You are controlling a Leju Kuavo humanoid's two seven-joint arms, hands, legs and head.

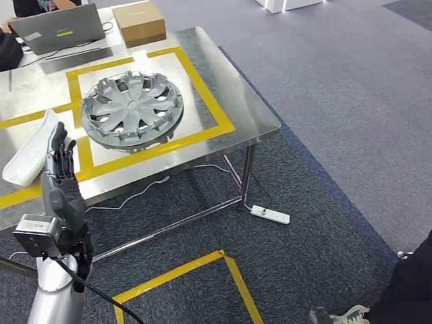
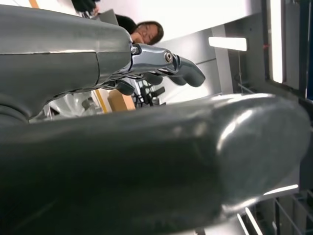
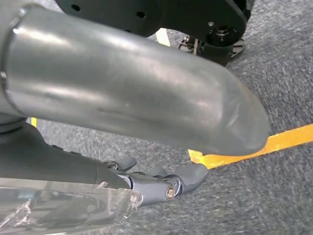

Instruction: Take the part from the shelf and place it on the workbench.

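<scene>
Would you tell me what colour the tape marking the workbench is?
Yellow tape, clearest in the head view, framing the hubcap.

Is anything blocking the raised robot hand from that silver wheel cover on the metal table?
Nothing visible does. The left robot hand is raised at the table's near edge, and bare steel separates it from the silver plastic wheel cover.

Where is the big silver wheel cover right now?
In the head view, the wheel cover lies flat on the metal workbench, inside the yellow tape square, just right of the white part and the raised left hand.
</scene>
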